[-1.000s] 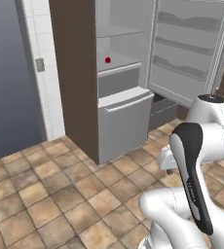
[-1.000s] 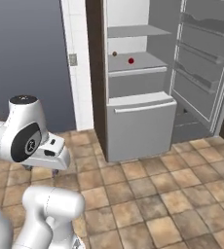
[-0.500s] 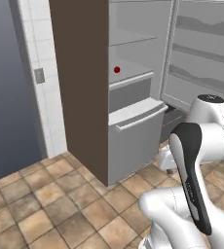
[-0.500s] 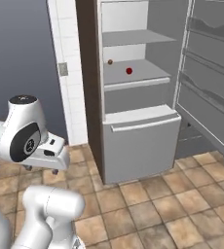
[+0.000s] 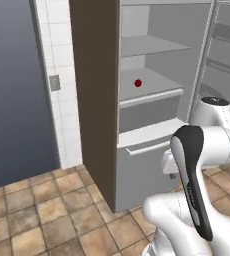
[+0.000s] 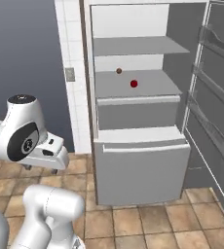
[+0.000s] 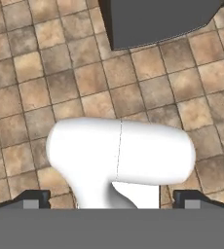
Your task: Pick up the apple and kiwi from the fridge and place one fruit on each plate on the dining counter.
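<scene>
While our tool [image 7: 112, 197] hangs low with its two tips spread wide and nothing between them, it points down at the brown floor tiles [image 7: 31, 78], so we are not yet aimed at any fruit. In the hand view the dark foot of the fridge [image 6: 138, 121] lies just ahead of the tool, at the far edge of the tiles.

Further out and well above the tool, the fridge stands with its door swung aside. Its drawer front [image 6: 142, 172] with the bar handle sits lowest, and the grey shelf [image 6: 138, 85] runs above it. On that shelf rests the apple [image 6: 134, 83], a small red ball near the middle. A smaller brownish ball [image 6: 119, 71] lies behind it and to one side; we cannot tell whether a kiwi is there.

As we judge it, the coming move turns on one relation: the apple lies forward of the tool and much higher, so the tool must rise and tip level toward the shelf. The apple is round and offers no long axis.
</scene>
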### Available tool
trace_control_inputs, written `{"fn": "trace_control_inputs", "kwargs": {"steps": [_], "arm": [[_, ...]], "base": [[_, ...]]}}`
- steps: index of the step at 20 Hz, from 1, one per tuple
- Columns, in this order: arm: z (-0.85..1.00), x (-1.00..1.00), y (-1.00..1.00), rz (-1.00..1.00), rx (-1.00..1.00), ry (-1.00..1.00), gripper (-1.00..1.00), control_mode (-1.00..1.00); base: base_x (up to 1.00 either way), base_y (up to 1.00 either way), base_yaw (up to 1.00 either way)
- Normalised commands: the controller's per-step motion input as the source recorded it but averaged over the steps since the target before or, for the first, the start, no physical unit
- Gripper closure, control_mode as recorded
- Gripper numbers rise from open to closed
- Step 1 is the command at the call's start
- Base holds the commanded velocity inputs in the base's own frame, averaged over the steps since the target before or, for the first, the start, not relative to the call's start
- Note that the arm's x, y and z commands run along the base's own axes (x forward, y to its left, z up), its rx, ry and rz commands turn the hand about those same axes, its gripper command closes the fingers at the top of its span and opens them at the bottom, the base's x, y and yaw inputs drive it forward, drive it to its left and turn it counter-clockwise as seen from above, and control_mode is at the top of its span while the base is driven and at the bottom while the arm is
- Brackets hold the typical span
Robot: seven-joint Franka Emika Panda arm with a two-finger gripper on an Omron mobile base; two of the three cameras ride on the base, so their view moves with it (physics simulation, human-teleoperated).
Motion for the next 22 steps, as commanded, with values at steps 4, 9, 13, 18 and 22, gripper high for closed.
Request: {"fn": "trace_control_inputs", "kwargs": {"steps": [4, 9, 13, 18, 22], "arm": [[0.0, 0.0, 0.0, 0.0, 0.0, 0.0, -1.0, 1.0], [0.0, 0.0, 0.0, 0.0, 0.0, 0.0, -1.0, 1.0], [0.0, 0.0, 0.0, 0.0, 0.0, 0.0, -1.0, 1.0], [0.0, 0.0, 0.0, 0.0, 0.0, 0.0, -1.0, 1.0], [0.0, 0.0, 0.0, 0.0, 0.0, 0.0, -1.0, 1.0]], "base": [[0.72, -1.0, 0.55], [0.59, -1.0, 0.27], [0.38, -0.77, -0.16], [0.08, 0.11, -0.32], [0.27, 0.82, -0.21]]}}
